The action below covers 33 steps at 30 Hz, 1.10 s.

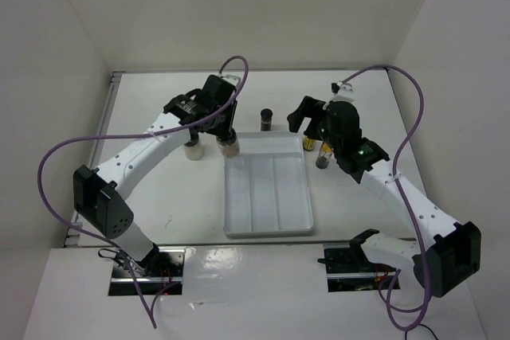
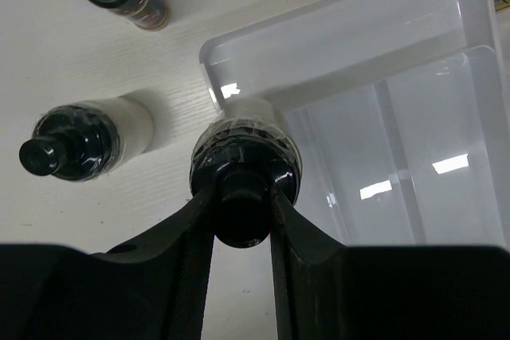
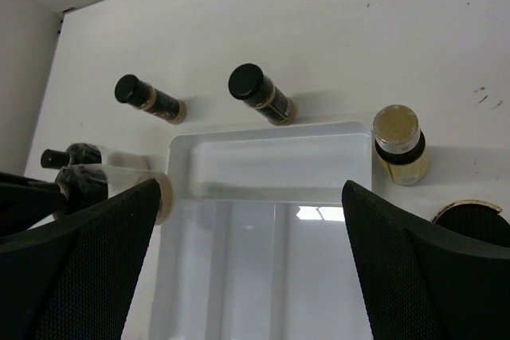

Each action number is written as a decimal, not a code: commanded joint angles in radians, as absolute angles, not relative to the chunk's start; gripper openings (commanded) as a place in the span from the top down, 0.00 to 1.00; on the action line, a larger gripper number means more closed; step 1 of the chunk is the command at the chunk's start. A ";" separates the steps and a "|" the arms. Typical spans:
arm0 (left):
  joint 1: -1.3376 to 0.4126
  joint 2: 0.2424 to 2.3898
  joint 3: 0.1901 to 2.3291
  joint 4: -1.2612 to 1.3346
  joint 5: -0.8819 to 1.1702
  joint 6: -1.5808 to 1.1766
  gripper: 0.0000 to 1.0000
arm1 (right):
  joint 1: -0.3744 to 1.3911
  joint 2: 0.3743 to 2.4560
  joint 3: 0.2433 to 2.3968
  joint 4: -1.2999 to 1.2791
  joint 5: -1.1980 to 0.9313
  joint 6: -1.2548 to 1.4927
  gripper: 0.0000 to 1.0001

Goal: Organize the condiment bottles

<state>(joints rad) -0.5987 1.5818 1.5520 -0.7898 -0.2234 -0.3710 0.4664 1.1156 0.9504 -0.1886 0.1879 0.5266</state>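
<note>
My left gripper [image 1: 225, 134] [image 2: 243, 197] is shut on the black cap of a squat jar [image 2: 247, 145] [image 1: 228, 147], just outside the far left corner of the white tray [image 1: 267, 224]. The second squat jar [image 1: 194, 151] [image 2: 80, 141] stands to its left. My right gripper [image 1: 312, 134] [image 3: 251, 189] is open wide and empty over the tray's far right corner. Two dark brown bottles [image 3: 151, 99] [image 3: 261, 95] stand behind the tray; one shows in the top view [image 1: 266, 119]. Two yellow-amber bottles [image 1: 307, 142] [image 1: 322, 161] stand right of the tray under my right gripper.
The tray [image 2: 414, 69] [image 3: 271, 149] has three long compartments with nothing in them. White walls enclose the table at the back and both sides. Purple cables loop over both arms.
</note>
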 commanded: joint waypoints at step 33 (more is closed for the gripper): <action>-0.704 1.609 1.411 -0.692 -0.255 -0.451 1.00 | 0.417 1.092 0.904 -0.193 0.150 0.522 0.02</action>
